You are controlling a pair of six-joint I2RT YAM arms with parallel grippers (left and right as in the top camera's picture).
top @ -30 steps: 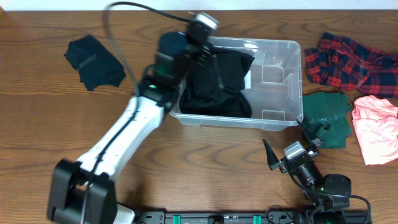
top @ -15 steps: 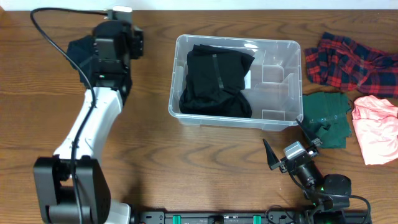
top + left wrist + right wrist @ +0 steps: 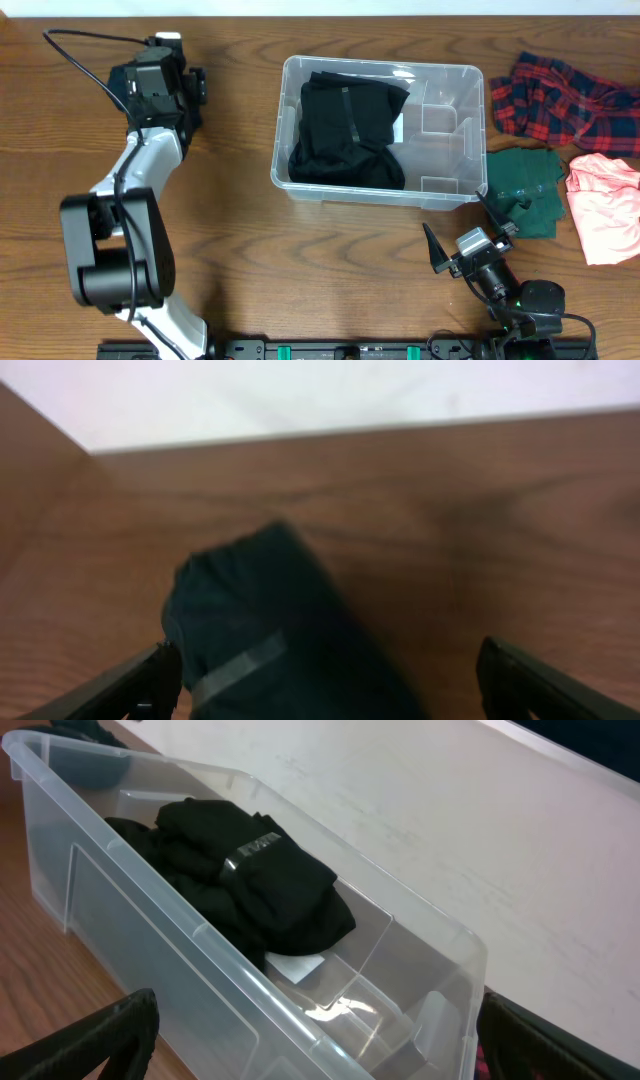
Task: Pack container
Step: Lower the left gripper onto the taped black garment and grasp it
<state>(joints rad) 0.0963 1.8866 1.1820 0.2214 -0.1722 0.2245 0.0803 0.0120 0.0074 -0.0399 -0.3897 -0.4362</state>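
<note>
the left wrist view is soft with blur. the dark cloth [image 3: 270, 650] runs off its 6 o'clock edge, and only the tips of the left claw [image 3: 325, 665] show, at 5 and 7 o'clock. from overhead the left arm [image 3: 150, 170] hides nearly all of that cloth. in the container [image 3: 60, 850], black clothes [image 3: 250, 870] cover most of the white label [image 3: 295, 966]. the pink garment [image 3: 605, 215] is cut off at 3 o'clock.

Clear container [image 3: 452, 120], black garment [image 3: 345, 125], red-and-navy plaid cloth [image 3: 555, 95].

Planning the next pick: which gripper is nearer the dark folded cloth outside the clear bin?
Left. Left gripper hangs over the dark cloth; right gripper lies beyond the clear bin.
</note>
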